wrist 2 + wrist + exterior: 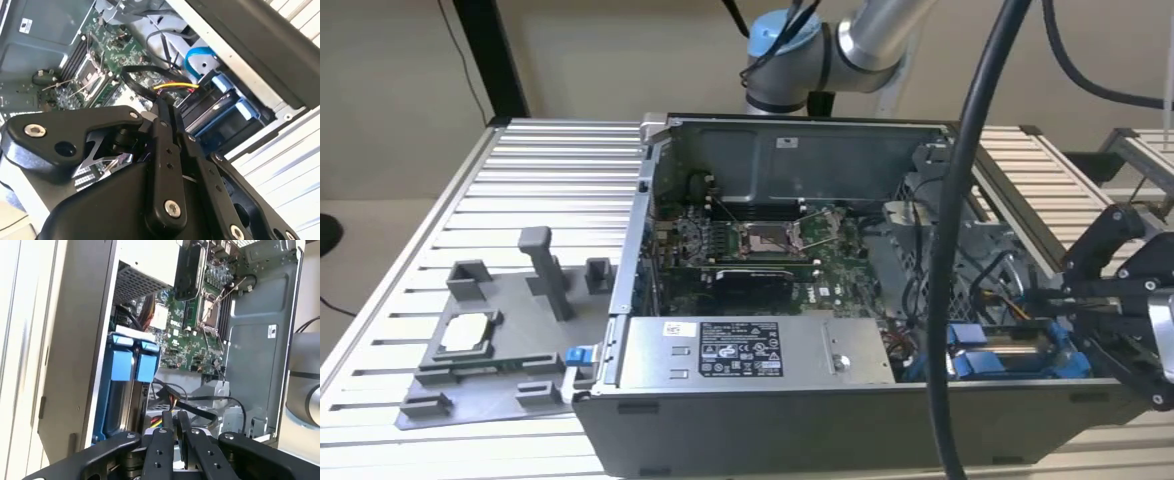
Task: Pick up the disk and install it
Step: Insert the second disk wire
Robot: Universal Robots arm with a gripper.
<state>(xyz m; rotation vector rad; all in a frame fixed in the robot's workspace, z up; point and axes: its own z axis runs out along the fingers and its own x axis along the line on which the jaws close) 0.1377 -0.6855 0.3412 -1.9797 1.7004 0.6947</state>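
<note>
The disk (1014,345) lies in the drive bay at the front corner of the open computer case (787,150), on the exterior view's right. It shows as silver metal framed by blue plastic. Its blue bracket tabs (132,365) show in the first wrist view, and its blue edge (235,110) in the second wrist view. My gripper (1067,295) reaches over the case wall beside that bay, a little above the disk and apart from it. Its two black fingers (167,432) stand pressed together, shut with nothing seen between them. The fingertips (162,112) point towards the cables next to the bay.
A long grey box with a label (740,348) fills the case's front. The motherboard (761,245) lies behind it. Loose cables (200,407) run next to the bay. A thick black cable (961,200) hangs across the view. A grey fixture plate (494,340) holds a small silver chip (470,330).
</note>
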